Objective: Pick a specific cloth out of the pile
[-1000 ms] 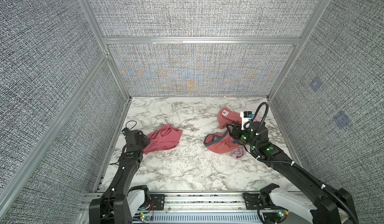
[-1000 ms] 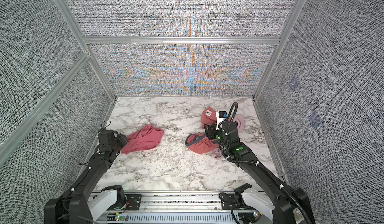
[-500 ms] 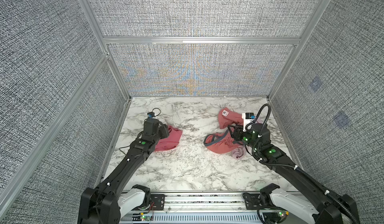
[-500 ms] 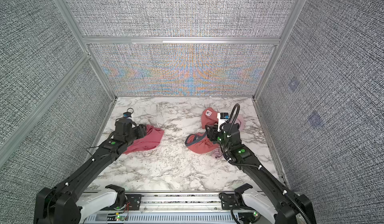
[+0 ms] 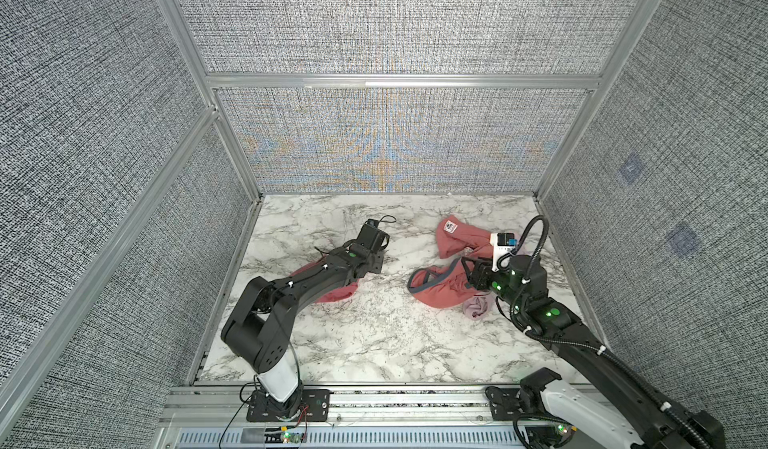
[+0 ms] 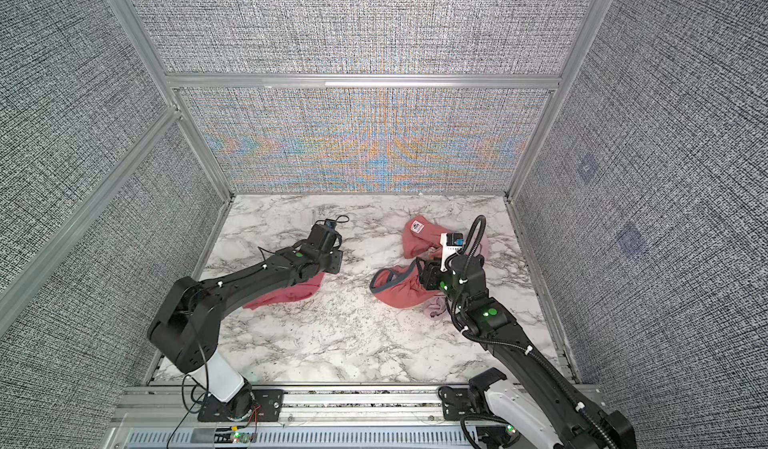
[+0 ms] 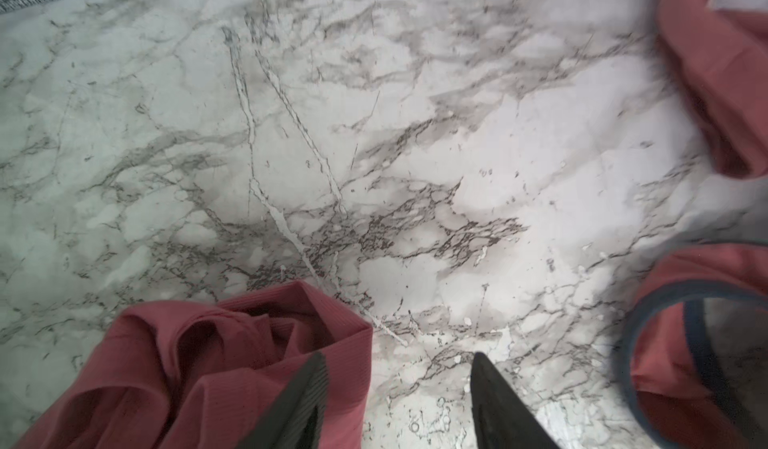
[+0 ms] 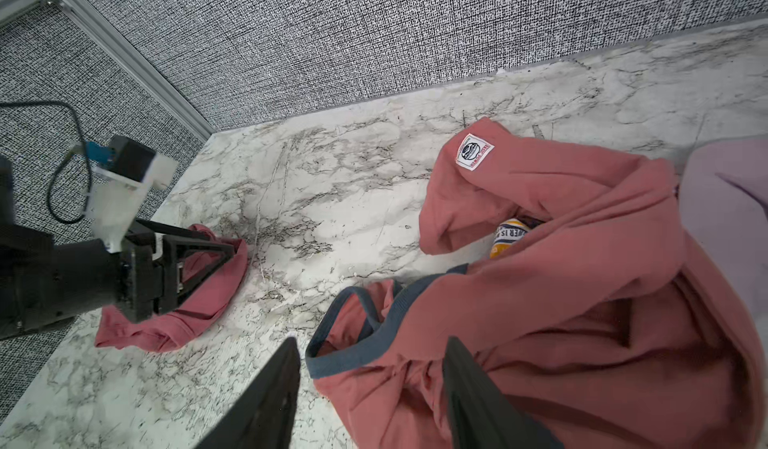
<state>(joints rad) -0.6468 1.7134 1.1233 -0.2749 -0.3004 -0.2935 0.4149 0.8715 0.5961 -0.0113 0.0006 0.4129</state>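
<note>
The cloth (image 5: 332, 295), plain salmon-red, lies crumpled on the marble at the left and my left arm covers part of it. My left gripper (image 7: 399, 357) is open low over its far right corner, one finger (image 7: 303, 388) above the fabric and the other above bare marble. The pile (image 5: 442, 297) lies at the right: a salmon-red garment with grey-blue edging (image 8: 357, 351) and a white patch (image 8: 473, 151), plus a pale lilac-pink piece (image 5: 476, 306). My right gripper (image 8: 372, 343) is open over the edged garment, whose rim lies between its fingers; I cannot tell if they touch it.
The marble floor (image 5: 374, 334) is walled by grey fabric panels in aluminium frames (image 5: 232, 260) on three sides. A bare strip of marble separates the cloth from the pile. A yellow-and-white printed label (image 8: 509, 235) peeks from a fold in the pile.
My left arm has swung from beside the left wall out over the plain salmon-red cloth, toward the middle. The right arm and the pile have barely moved.
</note>
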